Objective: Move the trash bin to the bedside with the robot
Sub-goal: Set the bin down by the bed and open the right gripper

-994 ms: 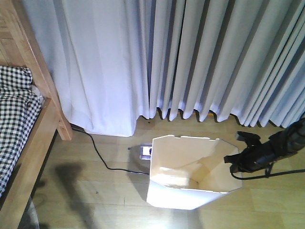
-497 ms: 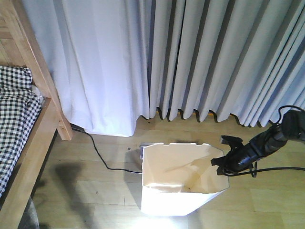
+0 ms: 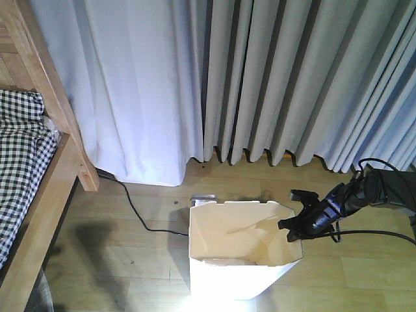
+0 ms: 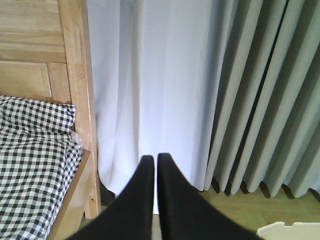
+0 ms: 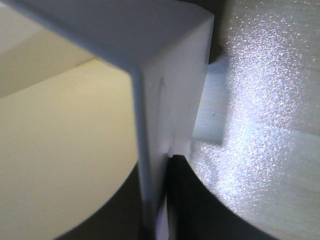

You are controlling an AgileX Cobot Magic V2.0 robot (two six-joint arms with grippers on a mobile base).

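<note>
The white trash bin (image 3: 224,279) stands on the wood floor in front of the curtains, its cream inside showing. My right gripper (image 3: 294,229) reaches in from the right and is shut on the bin's right rim. In the right wrist view the bin's thin wall (image 5: 170,75) runs between the jaws of my right gripper (image 5: 160,167). The bed's wooden frame (image 3: 65,162) and checked bedding (image 3: 19,149) lie at the left, a floor gap away from the bin. My left gripper (image 4: 152,160) is shut on nothing, held in the air facing the bed frame (image 4: 80,100) and curtain.
Grey-white curtains (image 3: 260,78) hang to the floor behind the bin. A black cable (image 3: 136,214) runs over the floor from the bed's corner post to a small grey box (image 3: 203,197) just behind the bin. The right arm's cables (image 3: 377,231) trail at the right.
The right gripper has dragged the bin leftward, toward the bed, and a little nearer the camera. The bin now covers most of the grey box behind it.
</note>
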